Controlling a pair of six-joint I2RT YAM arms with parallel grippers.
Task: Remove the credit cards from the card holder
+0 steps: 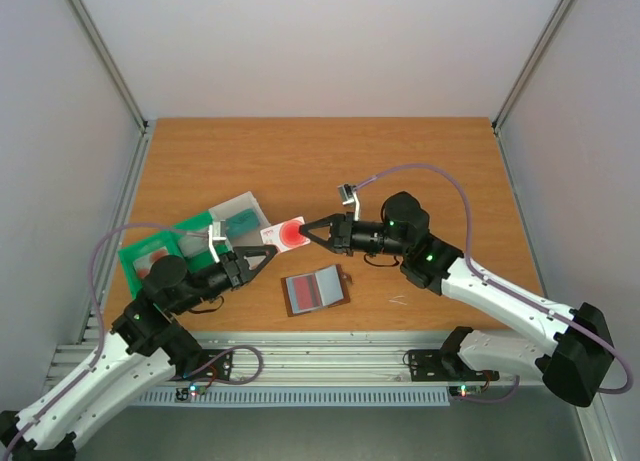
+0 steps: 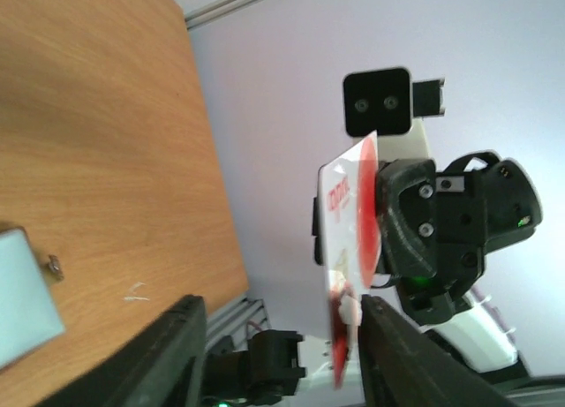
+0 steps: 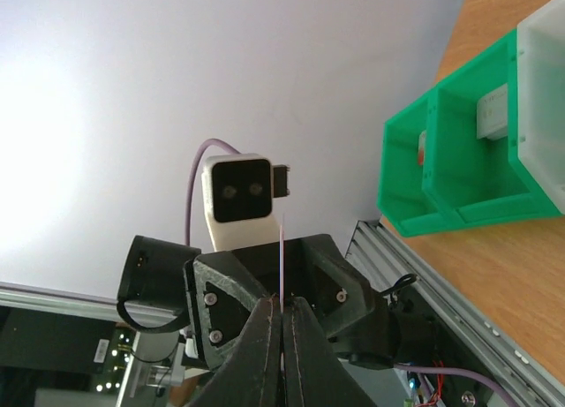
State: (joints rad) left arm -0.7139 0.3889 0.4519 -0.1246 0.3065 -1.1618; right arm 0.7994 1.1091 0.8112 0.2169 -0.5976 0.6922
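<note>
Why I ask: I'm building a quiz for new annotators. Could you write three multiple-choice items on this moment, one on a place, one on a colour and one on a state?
1. Where is the card holder?
A. In the green tray
B. Flat on the table, open
C. On top of the translucent box

2. What colour is the blotch on the raised credit card?
A. Blue
B. Yellow
C. Red

3. How is the right tool?
A. Shut on the credit card
B. Open wide and empty
C. Shut on the card holder

Answers:
1 B: the top view shows it spread open on the wood.
2 C: red shows on its face in the top and left wrist views.
3 A: the right wrist view shows it pinching the card's thin edge.
</note>
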